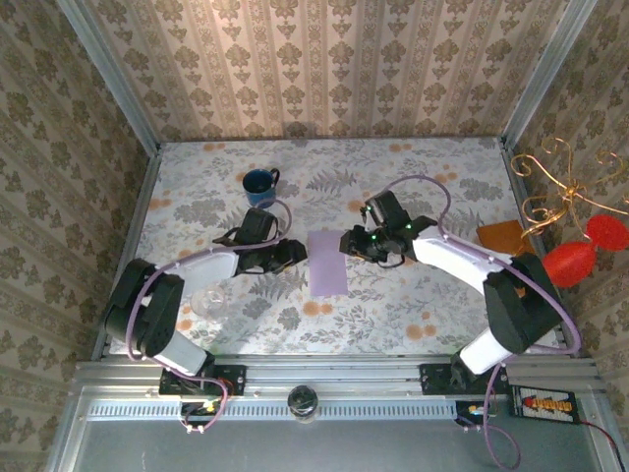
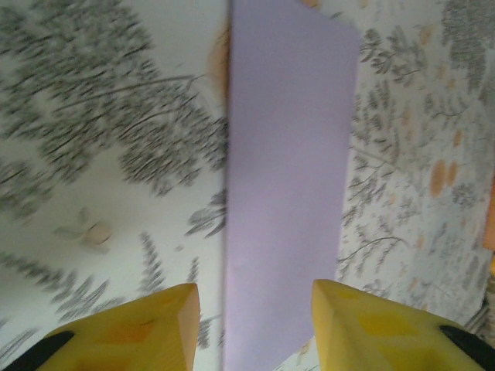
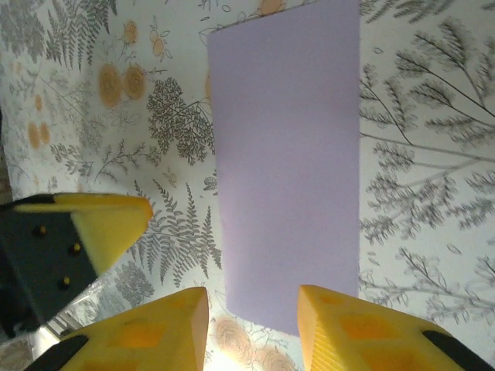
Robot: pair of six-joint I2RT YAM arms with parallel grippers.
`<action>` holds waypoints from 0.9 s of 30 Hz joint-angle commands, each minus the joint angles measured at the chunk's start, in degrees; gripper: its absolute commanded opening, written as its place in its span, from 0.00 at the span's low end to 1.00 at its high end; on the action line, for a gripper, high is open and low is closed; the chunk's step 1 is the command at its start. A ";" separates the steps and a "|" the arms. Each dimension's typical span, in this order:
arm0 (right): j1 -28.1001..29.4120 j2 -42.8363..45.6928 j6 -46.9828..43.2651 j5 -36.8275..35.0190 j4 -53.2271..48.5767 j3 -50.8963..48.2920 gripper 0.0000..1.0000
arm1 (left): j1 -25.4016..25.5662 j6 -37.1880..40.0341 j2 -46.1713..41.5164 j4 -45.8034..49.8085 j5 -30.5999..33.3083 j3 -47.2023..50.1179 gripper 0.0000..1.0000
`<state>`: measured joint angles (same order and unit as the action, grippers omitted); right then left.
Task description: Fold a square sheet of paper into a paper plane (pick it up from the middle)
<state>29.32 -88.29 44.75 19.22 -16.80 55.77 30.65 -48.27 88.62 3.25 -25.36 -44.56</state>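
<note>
The square sheet of paper (image 1: 327,263) lies flat on the floral table as a narrow pale lilac rectangle, folded in half. A paper plane is out of view. My left gripper (image 1: 295,254) sits at the sheet's left edge, my right gripper (image 1: 350,242) at its upper right edge. In the left wrist view the sheet (image 2: 286,178) runs away from the open gripper (image 2: 255,328), whose yellow fingertips (image 2: 166,328) stand apart over it. In the right wrist view the sheet (image 3: 286,162) lies ahead of the open gripper (image 3: 254,328). Neither pair of jaws pinches the paper.
A blue mug (image 1: 260,182) stands behind the left gripper. An orange-brown flat rectangle (image 1: 501,237) lies at the table's right edge, beside red shapes (image 1: 572,262) on a gold wire stand. A clear glass object (image 1: 208,300) sits near the left arm. The left gripper's finger (image 3: 108,224) shows at the left of the right wrist view.
</note>
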 commanded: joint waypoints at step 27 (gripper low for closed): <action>2.75 3.02 12.21 3.18 12.90 -19.12 0.41 | 1.07 -0.95 19.75 -0.44 -1.39 -11.85 0.37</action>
<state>31.48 -84.90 57.23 21.26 -4.29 36.91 31.11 -50.68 106.69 -1.65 -28.51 -55.72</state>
